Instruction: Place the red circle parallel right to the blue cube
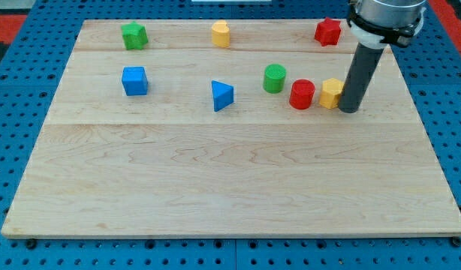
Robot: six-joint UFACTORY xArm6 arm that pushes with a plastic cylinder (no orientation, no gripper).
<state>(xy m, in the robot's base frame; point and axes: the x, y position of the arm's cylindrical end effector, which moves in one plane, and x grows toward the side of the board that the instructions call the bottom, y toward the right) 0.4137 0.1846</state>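
Note:
The red circle [302, 94] lies right of centre on the wooden board [230, 172]. A yellow block [332, 93] sits just off its right side. My tip [349, 110] stands against the yellow block's right side, so the yellow block sits between my tip and the red circle. The blue cube [134, 81] lies far to the view's left, at about the same height as the red circle.
A blue triangle [222, 96] and a green circle [274, 78] lie between the blue cube and the red circle. Along the view's top lie a green star [134, 35], a yellow block [221, 34] and a red star [328, 31].

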